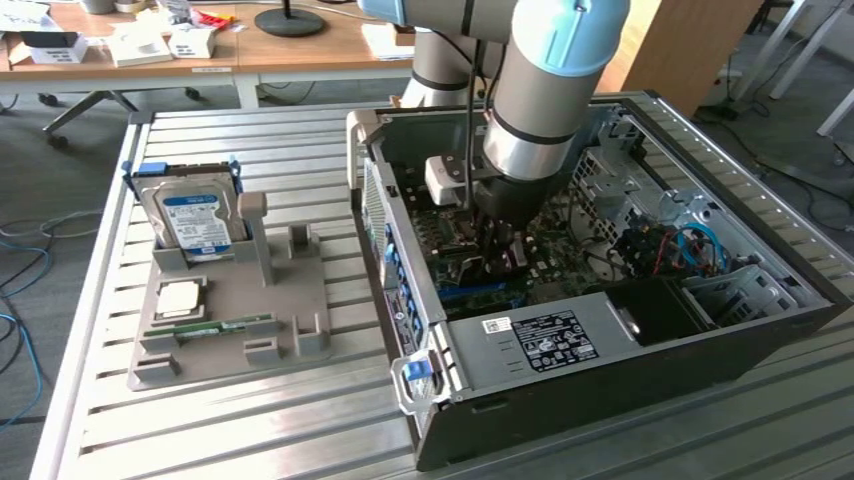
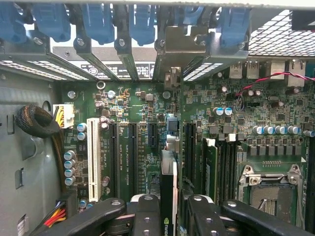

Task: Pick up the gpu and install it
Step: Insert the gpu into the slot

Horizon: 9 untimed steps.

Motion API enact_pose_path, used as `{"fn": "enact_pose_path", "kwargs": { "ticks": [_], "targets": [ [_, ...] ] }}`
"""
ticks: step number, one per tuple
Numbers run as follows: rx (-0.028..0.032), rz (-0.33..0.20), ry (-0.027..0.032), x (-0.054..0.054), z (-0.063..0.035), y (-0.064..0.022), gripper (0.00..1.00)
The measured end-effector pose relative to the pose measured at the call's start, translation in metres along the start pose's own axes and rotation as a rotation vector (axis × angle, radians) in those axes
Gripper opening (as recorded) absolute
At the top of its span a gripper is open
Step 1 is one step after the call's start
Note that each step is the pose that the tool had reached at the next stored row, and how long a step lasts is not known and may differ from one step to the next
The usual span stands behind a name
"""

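My gripper (image 1: 499,262) reaches down into the open computer case (image 1: 747,340), low over the motherboard (image 1: 587,250). In the wrist view the gpu (image 2: 168,189) is a thin dark card seen edge-on between the two black fingers (image 2: 146,216), and the gripper (image 2: 170,221) is shut on it. The card runs along the black expansion slots (image 2: 133,152) toward the rear slot openings, where a silver bracket (image 2: 181,45) stands in line with it. Whether its edge sits in a slot I cannot tell.
A grey parts holder (image 1: 274,300) at the exterior view's left carries a silver hard drive with a blue label (image 1: 195,222), a processor (image 1: 180,298) and a green memory stick (image 1: 223,326). Inside the case are the power supply (image 1: 561,338), cables (image 1: 681,250), the processor socket (image 2: 270,189) and blue slot clips (image 2: 98,22).
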<state>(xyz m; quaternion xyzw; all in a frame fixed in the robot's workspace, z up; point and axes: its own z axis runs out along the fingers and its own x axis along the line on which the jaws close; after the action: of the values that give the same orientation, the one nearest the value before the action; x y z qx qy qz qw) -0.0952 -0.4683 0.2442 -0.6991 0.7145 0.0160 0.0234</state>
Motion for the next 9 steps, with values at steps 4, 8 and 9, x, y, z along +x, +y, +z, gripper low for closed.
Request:
{"fn": "enact_pose_path", "kwargs": {
  "ticks": [4, 8, 9],
  "targets": [
    [-0.0002, 0.0, 0.0004, 0.0001, 0.0011, 0.0, 0.26],
    [-0.0001, 0.0, 0.0001, 0.0001, 0.0015, 0.0, 0.26],
    [-0.0001, 0.0, 0.0002, 0.0001, 0.002, 0.0, 0.26]
  ]
}}
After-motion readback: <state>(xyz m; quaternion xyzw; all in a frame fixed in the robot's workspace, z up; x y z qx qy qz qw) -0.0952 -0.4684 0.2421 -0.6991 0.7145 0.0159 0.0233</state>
